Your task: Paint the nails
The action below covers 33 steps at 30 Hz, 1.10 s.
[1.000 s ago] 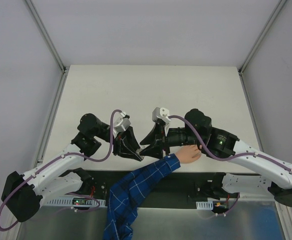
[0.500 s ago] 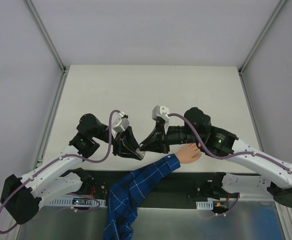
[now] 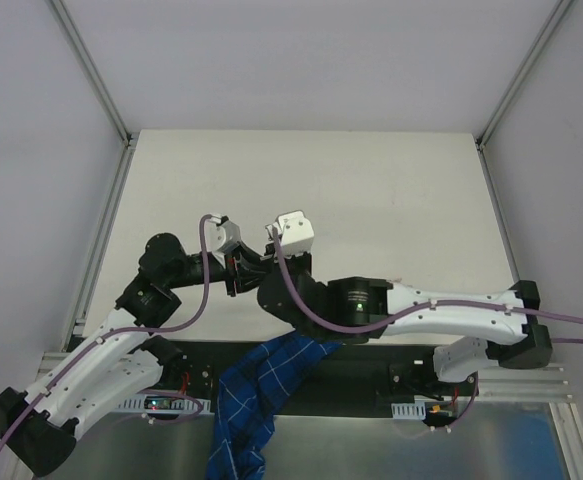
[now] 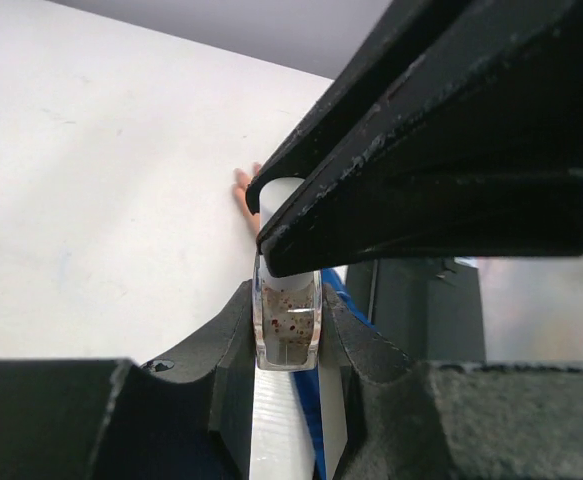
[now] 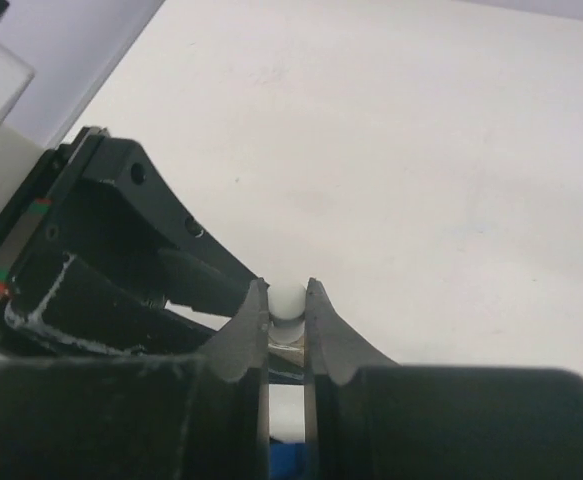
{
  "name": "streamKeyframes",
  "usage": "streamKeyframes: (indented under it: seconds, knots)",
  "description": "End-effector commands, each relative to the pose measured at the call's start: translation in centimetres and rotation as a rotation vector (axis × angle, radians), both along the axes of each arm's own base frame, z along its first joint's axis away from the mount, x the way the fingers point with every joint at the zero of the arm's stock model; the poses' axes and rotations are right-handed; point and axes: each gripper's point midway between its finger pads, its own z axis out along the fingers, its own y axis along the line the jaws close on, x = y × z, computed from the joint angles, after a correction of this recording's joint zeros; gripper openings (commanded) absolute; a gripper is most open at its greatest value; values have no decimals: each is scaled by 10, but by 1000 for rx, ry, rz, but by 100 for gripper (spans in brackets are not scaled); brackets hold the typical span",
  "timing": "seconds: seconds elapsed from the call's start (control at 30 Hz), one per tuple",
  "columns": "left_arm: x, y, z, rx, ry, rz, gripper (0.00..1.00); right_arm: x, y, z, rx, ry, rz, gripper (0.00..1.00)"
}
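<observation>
From above, my two arms meet over the counter (image 3: 371, 180) above the plaid sleeve (image 3: 261, 375); the nails are hidden there.

Left wrist view: my left pincer (image 4: 287, 335) is clamped on a clear bottle (image 4: 287, 325), steadying it; fingertips (image 4: 243, 188) peek beyond.

Right wrist view: my right pincer (image 5: 287, 305) is closed on its white cap (image 5: 287, 299), probably to pull out the brush.

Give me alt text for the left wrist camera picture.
The left pincer is shut on a small clear bottle with red specks, whose white cap sits between the right pincer's black fingers. Beyond lie a pale fingertip and the white table.
</observation>
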Motion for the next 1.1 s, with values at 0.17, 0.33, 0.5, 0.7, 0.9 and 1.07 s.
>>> streamKeyframes:
  seconds: [0.17,0.33,0.5,0.7,0.9,1.07]
  knots:
    - [41,7,24,-47,-104,190,0,-6,9,5,-3,4,19,13]
    - [27,-1,26,-55,-95,93,0,-9,8,14,-48,8,182,48]
    - [17,-7,28,-56,-76,5,0,-13,-1,29,-35,9,333,66]
    - [-28,-12,38,-108,-52,-271,0,-30,-7,18,-4,89,677,71]
    - [-68,-11,43,-117,-53,-512,0,-53,-24,29,124,65,946,71]
    - [-78,-12,41,-109,-38,-573,0,-66,-32,39,188,36,1059,64]
